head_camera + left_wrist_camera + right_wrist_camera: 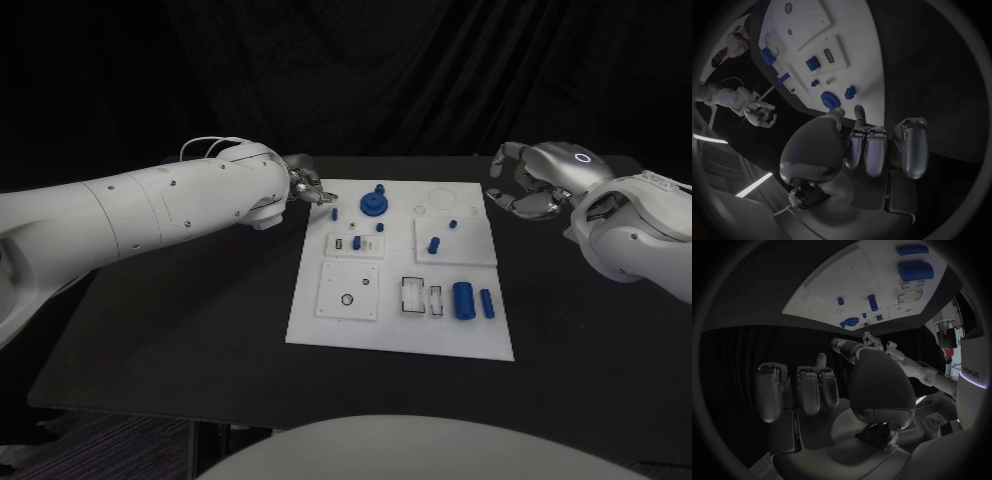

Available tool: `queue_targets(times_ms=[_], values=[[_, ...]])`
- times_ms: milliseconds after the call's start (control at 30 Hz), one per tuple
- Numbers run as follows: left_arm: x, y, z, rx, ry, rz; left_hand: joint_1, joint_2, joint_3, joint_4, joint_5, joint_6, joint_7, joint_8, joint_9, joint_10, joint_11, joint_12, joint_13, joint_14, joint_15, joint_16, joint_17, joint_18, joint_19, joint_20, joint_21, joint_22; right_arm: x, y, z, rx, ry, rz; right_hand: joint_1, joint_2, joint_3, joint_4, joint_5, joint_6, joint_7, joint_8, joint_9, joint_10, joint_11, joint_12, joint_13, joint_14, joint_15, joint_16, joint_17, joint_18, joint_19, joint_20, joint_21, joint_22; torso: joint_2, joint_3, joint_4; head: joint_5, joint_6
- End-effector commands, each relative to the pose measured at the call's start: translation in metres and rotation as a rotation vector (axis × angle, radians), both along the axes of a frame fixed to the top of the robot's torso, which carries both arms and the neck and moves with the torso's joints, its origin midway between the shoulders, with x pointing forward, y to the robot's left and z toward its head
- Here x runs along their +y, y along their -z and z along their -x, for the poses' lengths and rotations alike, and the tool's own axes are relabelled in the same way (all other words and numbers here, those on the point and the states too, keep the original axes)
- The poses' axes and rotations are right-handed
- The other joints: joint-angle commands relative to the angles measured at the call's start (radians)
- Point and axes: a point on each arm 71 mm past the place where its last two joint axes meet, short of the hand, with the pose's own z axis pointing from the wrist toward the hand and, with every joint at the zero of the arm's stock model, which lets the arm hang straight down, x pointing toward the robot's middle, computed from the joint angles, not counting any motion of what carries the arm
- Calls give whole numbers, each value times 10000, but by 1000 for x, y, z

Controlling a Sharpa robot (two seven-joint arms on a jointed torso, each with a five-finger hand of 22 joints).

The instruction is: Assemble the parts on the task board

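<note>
Head view: task board (361, 330) between fingers (306, 187).

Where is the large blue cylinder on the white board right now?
In the head view the large blue cylinder lies on the white board's near right part, between a smaller blue cylinder and two empty rectangular slots.

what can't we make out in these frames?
- Left hand, head view: mostly hidden behind its own arm.
- Small parts on the task board, head view: too small to tell shapes.
- Right hand, head view: fingers curled; contents unclear.
</note>
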Motion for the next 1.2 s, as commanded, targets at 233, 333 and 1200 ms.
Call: queue_targets(times_ms=[233, 333, 1200], values=[[-8, 1, 0, 206, 241, 294, -85, -7, -59, -30, 2, -6, 12, -49, -17, 1061, 78, 35, 2634, 1039, 95, 26, 2635, -101, 192, 53, -38, 2051, 1, 1, 0, -63, -12, 53, 130, 10, -102, 3, -21, -39, -57, 61, 1, 1023, -78, 26, 2633, 1047, -60, 29, 2635, 108, 660, -61, 13, 2382, -9, 19, -1, 11, 2], [-10, 2, 0, 328, 189, 235, -67, -16, -54, -49, 6, -15, 9, -62, -24, 1061, 77, 35, 2634, 1039, 96, 26, 2635, -96, 183, 55, -58, 2045, 1, 1, 0, -2, 9, 90, 145, 19, -115, 4, -19, -38, -56, 61, -1, 1023, -78, 26, 2633, 1047, -61, 29, 2635, 107, 665, -61, 20, 2385, -12, 21, -1, 8, 2], [-15, 10, -1, 842, 137, -87, -89, -8, -45, -59, 12, -25, 24, -187, -117, 1061, 92, 35, 2634, 1039, 109, 26, 2635, -71, 130, 69, -172, 2011, 1, 3, 0, 184, 40, 197, 211, 101, -185, 36, -10, 17, -51, 69, -13, 1023, -75, 26, 2633, 1047, -59, 29, 2635, 106, 666, -64, 21, 2385, -9, 18, 1, 26, 2]])
